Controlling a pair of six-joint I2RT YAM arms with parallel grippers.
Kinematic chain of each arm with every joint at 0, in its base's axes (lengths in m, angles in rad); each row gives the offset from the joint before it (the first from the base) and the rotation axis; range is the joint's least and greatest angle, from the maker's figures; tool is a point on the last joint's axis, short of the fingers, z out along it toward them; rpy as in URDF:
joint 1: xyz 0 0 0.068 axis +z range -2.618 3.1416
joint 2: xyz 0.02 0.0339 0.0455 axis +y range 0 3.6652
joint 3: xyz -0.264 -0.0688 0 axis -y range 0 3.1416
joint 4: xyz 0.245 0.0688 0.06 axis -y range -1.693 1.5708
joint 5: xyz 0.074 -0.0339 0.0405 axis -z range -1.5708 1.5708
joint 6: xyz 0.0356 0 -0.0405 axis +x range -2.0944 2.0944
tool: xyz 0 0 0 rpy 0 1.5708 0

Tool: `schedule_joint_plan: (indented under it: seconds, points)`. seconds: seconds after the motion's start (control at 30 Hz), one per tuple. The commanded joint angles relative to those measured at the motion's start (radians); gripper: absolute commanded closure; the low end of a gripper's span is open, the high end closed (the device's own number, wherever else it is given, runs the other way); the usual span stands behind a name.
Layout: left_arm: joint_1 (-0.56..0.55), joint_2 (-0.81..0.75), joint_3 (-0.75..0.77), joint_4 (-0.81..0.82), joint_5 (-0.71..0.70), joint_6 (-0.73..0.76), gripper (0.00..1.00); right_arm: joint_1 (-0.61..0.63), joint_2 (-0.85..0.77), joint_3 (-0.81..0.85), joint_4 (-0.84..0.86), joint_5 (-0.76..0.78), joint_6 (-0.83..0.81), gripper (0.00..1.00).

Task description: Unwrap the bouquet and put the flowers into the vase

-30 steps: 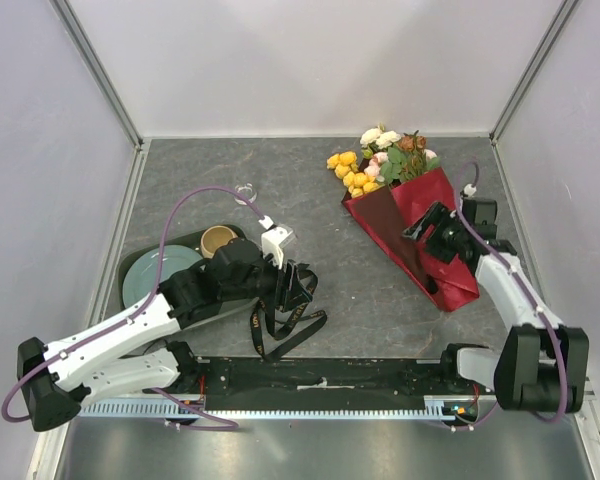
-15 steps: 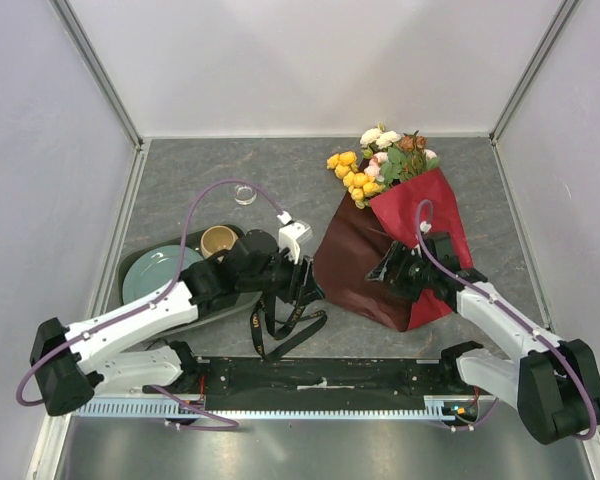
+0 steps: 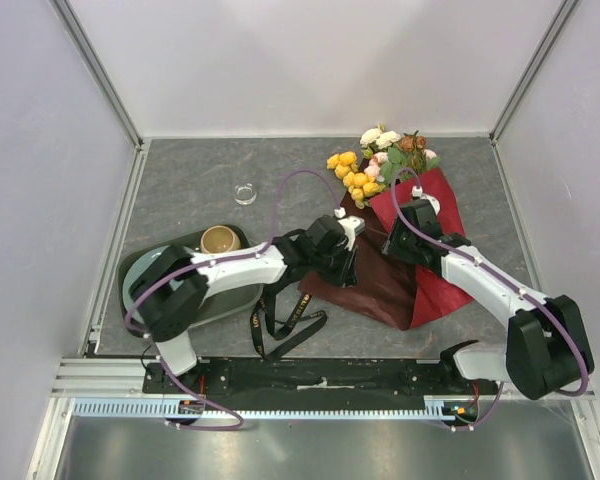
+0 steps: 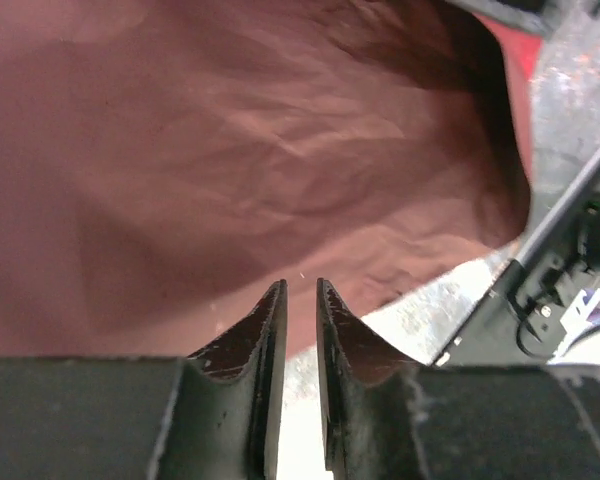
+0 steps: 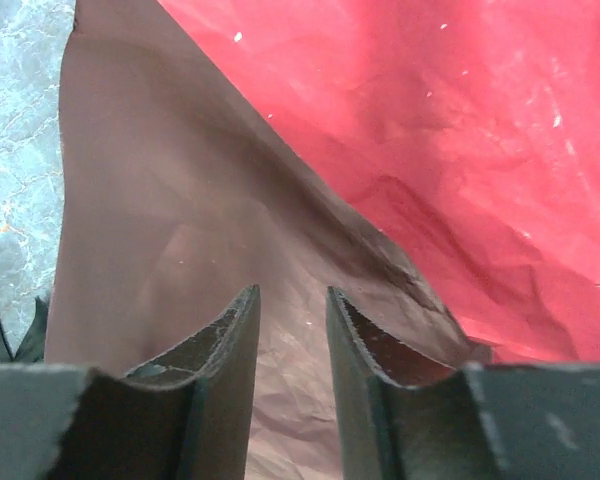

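Observation:
The bouquet lies at the right of the table, its flowers (image 3: 378, 160) in yellow, pink, cream and rust at the far end. Its bright red paper (image 3: 442, 285) is partly unfolded, with a dark maroon flap (image 3: 375, 292) spread toward the left. My left gripper (image 3: 348, 262) (image 4: 300, 288) hovers over that flap, jaws open by a narrow gap with nothing between them. My right gripper (image 3: 393, 248) (image 5: 292, 292) is over the fold where the maroon flap (image 5: 160, 230) meets the red paper (image 5: 460, 150), open and empty. The clear glass vase (image 3: 245, 193) stands apart, far left of the bouquet.
A black ribbon (image 3: 285, 318) with gold lettering lies loose near the front edge. A dark green tray (image 3: 140, 265) at the left holds a pale plate and a tan mug (image 3: 220, 238). Walls enclose the table on three sides.
The maroon flap has been folded out to the left. My left arm swung right, from the ribbon to over the flap. My right gripper moved a little to the left. Both jaws have narrowed.

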Motion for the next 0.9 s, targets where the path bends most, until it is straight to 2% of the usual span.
schedule_joint_plan:
  seconds: [0.0,0.1,0.2,0.5,0.7,0.87]
  points:
    - [0.002,0.102,0.086,0.008,-0.049,-0.009,0.78,0.038,0.024,-0.023,0.089,0.08,-0.029,0.65]
    - [0.002,0.141,0.084,0.009,-0.051,-0.008,0.83,0.049,0.067,-0.063,0.135,0.105,-0.017,0.68]
    - [0.003,0.151,0.064,0.014,-0.063,-0.003,0.84,0.05,0.089,-0.071,0.143,0.204,-0.029,0.67]
    - [0.003,0.15,0.017,0.023,-0.054,0.005,0.86,0.032,0.069,0.07,-0.037,0.606,-0.073,0.49]
    - [0.003,0.122,-0.011,0.026,-0.034,0.006,0.86,-0.124,0.133,0.198,-0.052,0.539,-0.092,0.45]
    - [0.002,0.098,-0.057,0.05,-0.016,-0.008,0.86,-0.226,0.243,0.323,-0.054,0.586,-0.126,0.42]
